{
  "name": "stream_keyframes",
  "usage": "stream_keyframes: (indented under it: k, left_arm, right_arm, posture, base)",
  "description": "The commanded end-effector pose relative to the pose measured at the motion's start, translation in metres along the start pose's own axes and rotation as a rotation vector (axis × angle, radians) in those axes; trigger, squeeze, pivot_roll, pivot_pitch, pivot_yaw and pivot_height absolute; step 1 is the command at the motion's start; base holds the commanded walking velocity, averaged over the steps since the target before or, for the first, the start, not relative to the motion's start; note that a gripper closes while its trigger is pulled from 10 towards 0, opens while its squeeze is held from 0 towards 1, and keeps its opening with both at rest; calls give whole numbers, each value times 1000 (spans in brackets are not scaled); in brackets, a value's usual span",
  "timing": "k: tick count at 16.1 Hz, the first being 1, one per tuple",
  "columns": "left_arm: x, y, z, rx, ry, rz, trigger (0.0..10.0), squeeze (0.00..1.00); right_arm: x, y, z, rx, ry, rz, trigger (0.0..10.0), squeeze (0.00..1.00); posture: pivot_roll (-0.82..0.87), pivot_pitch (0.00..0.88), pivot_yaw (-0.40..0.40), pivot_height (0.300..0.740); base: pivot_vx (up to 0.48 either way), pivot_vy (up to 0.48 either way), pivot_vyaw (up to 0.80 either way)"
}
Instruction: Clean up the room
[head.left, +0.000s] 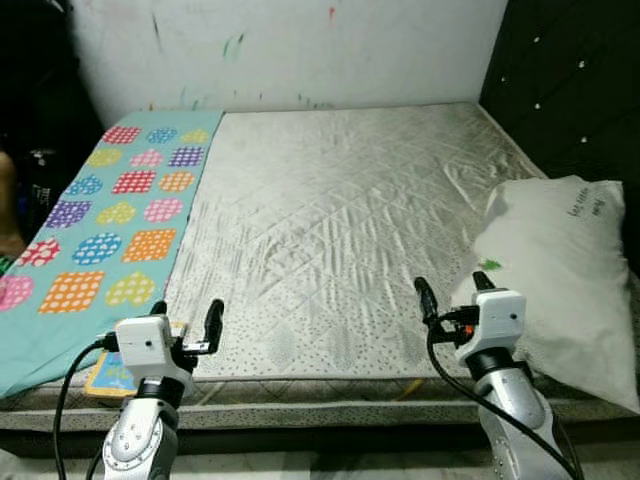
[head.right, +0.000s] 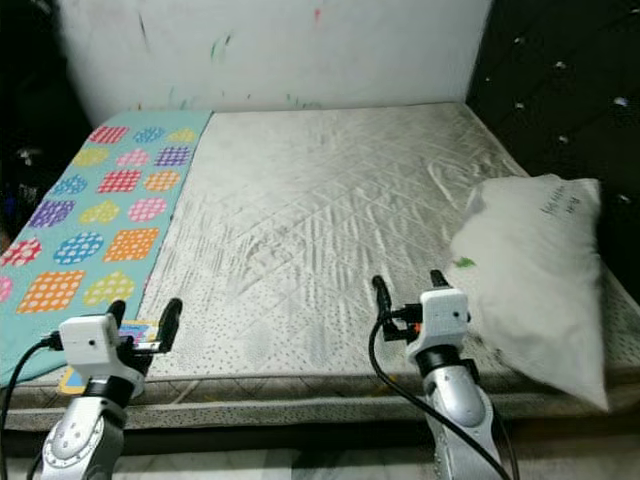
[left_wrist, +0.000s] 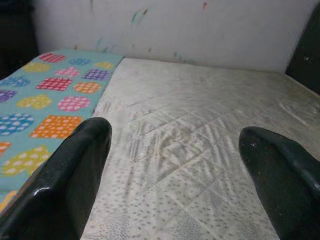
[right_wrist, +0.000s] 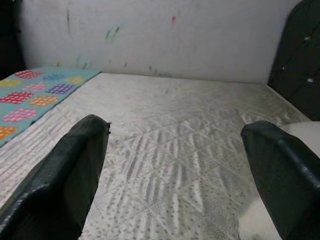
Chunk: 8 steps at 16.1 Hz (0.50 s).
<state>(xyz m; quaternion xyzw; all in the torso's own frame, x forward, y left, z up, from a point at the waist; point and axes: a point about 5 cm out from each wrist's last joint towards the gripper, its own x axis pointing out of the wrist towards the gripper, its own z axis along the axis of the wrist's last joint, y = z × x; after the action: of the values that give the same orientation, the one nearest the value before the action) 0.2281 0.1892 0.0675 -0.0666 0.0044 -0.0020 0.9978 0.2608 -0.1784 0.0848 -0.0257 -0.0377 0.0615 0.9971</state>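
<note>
Bed (head.left: 340, 230): bare quilted mattress with a silvery cover, occupying the scene from the near edge to the far wall. Left end effector (head.left: 186, 318) is raised above the near left edge of the mattress, its two black fingers spread apart, holding nothing. Right end effector (head.left: 455, 292) is raised above the near right part of the mattress, fingers likewise spread and empty, just beside the pillow. A small colourful flat item (head.left: 108, 375), type not determinable, lies at the near left edge, partly on top of the blanket's edge. White pillow (head.left: 565, 270) lies on the right side of the mattress. Teal blanket (head.left: 105, 220) with coloured heart and square patches covers the left strip, near to far. Dark padded headboard (head.left: 570, 90) stands on the right. White wall (head.left: 290, 50) at the far side carries coloured marks.
</note>
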Motion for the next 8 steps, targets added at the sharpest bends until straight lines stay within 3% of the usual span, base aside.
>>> stream_keyframes:
  k: [1, 3, 8]
  left_arm:
    - [1, 2, 4, 8, -12, 4, 10000, 0]
    - [1, 2, 3, 2, -9, 3, 10000, 0]
    - [2, 2, 2, -6, 1, 17, 10000, 0]
  right_arm:
    - [3, 5, 3, 4, -16, 16, 10000, 0]
    - [3, 5, 3, 2, -17, 16, 10000, 0]
    - [3, 4, 2, -7, -12, 15, 10000, 0]
  posture:
    - [-146, 0, 53, 740]
    - [-146, 0, 53, 740]
    - [-150, 0, 52, 740]
  base:
    - [337, 0, 0]
    - [326, 0, 0]
    - [0, 0, 0]
